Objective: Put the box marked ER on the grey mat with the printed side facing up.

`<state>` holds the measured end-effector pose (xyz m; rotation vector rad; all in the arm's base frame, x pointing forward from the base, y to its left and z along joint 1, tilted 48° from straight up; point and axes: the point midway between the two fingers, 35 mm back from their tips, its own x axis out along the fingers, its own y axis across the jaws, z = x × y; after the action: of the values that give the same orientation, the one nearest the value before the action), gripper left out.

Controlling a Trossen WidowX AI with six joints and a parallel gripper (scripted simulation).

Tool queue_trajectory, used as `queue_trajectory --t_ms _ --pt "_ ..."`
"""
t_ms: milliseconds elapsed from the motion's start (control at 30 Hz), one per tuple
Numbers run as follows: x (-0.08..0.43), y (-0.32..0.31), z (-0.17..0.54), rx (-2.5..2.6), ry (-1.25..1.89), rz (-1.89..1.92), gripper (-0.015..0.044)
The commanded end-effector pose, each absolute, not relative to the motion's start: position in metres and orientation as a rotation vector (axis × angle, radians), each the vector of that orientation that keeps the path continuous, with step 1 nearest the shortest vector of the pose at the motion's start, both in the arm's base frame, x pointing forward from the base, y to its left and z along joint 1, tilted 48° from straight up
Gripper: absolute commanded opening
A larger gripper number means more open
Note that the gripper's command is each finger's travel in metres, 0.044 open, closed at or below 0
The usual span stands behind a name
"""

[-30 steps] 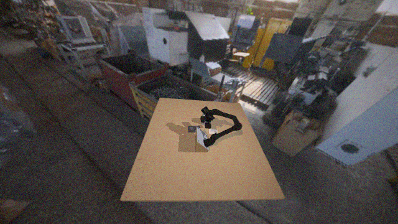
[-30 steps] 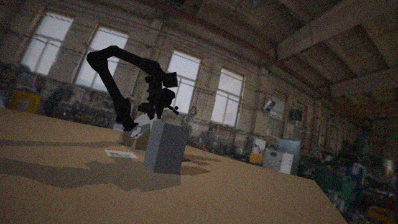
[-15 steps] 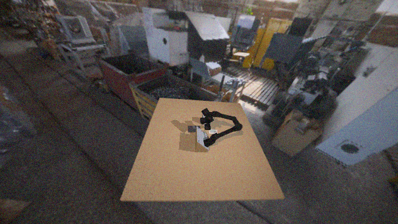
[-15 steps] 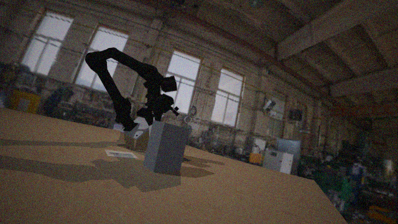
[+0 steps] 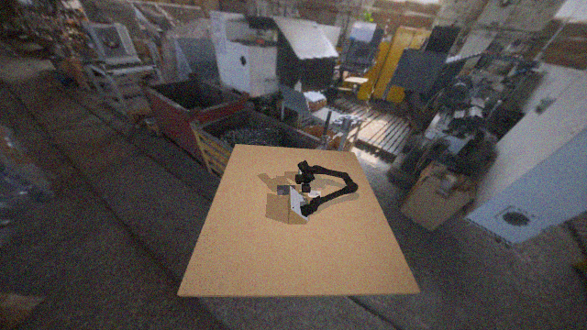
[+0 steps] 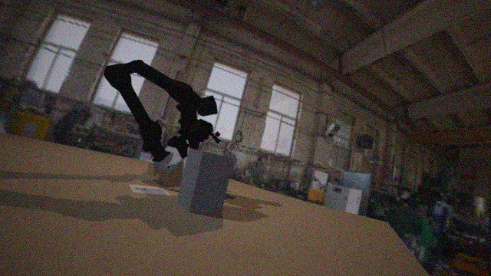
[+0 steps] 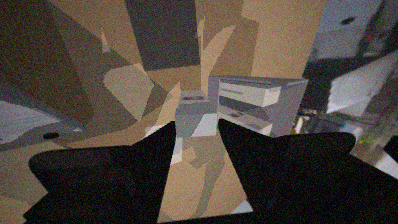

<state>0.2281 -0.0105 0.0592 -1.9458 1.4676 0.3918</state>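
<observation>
My gripper [image 7: 197, 124] points down and is partly open. A small pale grey box [image 7: 196, 122] is between the fingertips in the wrist view, very close to both fingers. I cannot tell whether it rests on something, and no code is legible on it. The bluish-grey bin [image 6: 207, 182] [image 7: 295, 105] is beside the gripper, with two pale boxes [image 7: 272, 96] [image 7: 240, 117] visible in it. In the exterior view the bin hides the fingertips. A dark grey rectangle, apparently the mat [image 7: 162, 35] [image 5: 282, 189], lies on the other side of the box, partly in shadow.
A slanted white panel [image 5: 295, 202] [image 7: 35, 120] stands near the arm's base. A flat white card [image 6: 149, 189] [image 5: 314, 193] lies on the brown table [image 5: 293, 261] [image 6: 115, 249] near the gripper. The arm's shadows cross the table.
</observation>
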Motion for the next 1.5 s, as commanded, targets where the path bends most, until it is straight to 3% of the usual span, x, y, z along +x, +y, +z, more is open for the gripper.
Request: queue_trajectory --t_ms 0,1367,1467 --pt "0.228 -0.010 0.059 -1.946 1.467 0.392 0.0241" --pt "0.284 -0.018 0.064 -1.655 1.848 0.559 0.0241" --pt "0.280 -0.017 0.064 -1.685 1.823 0.549 0.0319"
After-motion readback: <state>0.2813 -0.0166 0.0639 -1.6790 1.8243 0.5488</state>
